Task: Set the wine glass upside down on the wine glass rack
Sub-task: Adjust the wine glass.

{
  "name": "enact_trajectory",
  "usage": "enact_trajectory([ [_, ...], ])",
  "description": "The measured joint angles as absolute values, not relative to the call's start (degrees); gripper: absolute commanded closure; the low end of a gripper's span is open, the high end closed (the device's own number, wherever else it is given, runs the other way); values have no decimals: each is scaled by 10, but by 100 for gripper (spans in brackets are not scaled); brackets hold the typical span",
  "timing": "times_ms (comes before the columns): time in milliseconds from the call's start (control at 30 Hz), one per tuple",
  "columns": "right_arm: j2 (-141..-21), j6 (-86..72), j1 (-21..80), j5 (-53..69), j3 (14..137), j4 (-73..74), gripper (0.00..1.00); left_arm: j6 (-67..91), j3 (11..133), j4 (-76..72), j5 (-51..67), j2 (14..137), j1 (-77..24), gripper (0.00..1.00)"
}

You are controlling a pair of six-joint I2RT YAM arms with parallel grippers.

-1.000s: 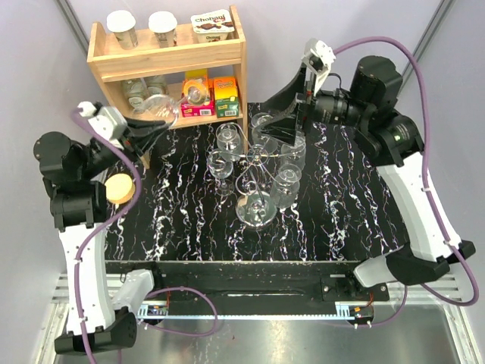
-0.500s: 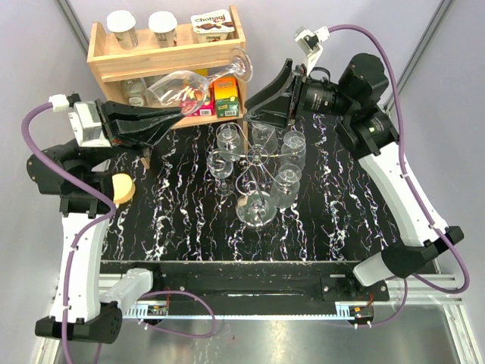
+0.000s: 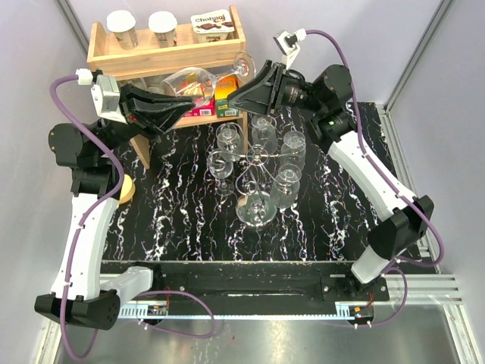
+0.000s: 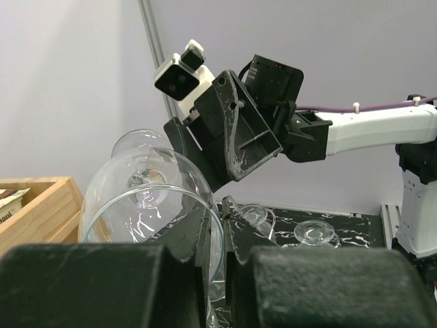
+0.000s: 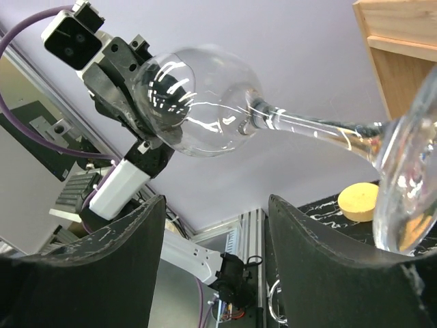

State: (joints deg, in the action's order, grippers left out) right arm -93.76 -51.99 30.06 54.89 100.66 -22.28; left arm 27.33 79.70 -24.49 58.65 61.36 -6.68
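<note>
The black white-veined marble-look table top [image 3: 189, 220] fills mid-frame in the top view, and the light wooden shelf [image 3: 167, 57] stands at its upper left. The shelf's lower tier is partly hidden by the arms. Just right of centre stands the thin silver wire wine glass rack [image 3: 254, 163], its scrolls hard to trace among the clear glasses hanging on it. The clear stemmed wine glass [image 3: 198, 78] is held in front of the shelf, up-left of the rack and apart from it. It lies nearly level, bowl left and foot upper right. The left gripper [image 3: 182, 102] pinches the bowl's wall at the rim [image 4: 217, 253]. The right gripper [image 3: 236, 95] sits just below the stem with its jaws spread wide [image 5: 215, 205]. In the right wrist view the foot is cut off at the right edge.
</note>
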Motion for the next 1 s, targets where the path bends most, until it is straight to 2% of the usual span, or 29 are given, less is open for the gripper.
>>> enact_trajectory([
  [633,-1011,-620,304,517,1058,-293,33,236,805,-281,587,620,-114,100],
  [1000,-1014,-664,303,517,1058,-366,35,215,805,-297,594,622,-128,100],
])
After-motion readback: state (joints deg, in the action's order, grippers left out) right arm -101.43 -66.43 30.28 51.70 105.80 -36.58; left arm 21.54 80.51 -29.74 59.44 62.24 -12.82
